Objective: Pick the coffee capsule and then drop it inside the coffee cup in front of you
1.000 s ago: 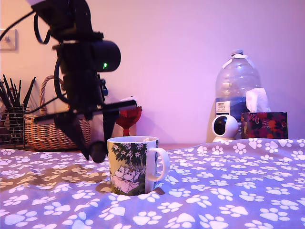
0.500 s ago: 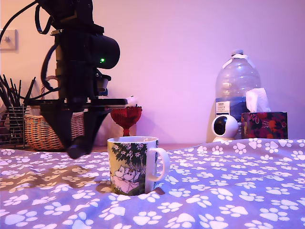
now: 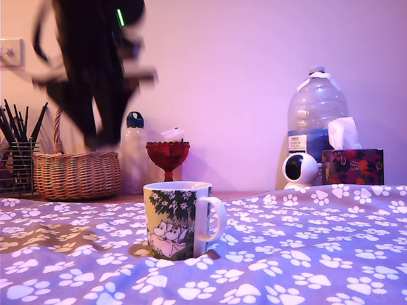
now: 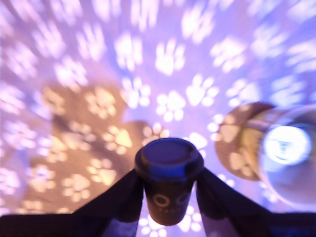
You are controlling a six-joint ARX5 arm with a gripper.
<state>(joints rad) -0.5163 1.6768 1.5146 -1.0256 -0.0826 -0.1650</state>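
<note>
— Where is the coffee capsule [image 4: 169, 178]?
— In the wrist view it sits between the two dark jaws of the gripper [image 4: 169, 195], which press its sides; its wide flat rim faces toward the camera and it hangs clear above the paw-print cloth [image 4: 98, 69].

— And the coffee cup [image 3: 180, 219]?
— Upright on that cloth near the front, handle to the exterior view's right. The wrist view shows its blurred rim off to one side of the capsule, apart from it.

— The arm?
— A dark motion-blurred shape high on the exterior view's left, well above the cup.

— Behind?
— On the left, a wicker basket [image 3: 76, 175], a wire holder of pencils [image 3: 15, 159], a bottle with a blue cap [image 3: 134, 155] and a red glass goblet [image 3: 168, 155]. Far right: a large water bottle [image 3: 317, 121], a small white camera [image 3: 299, 169] and a tissue box [image 3: 352, 165].
</note>
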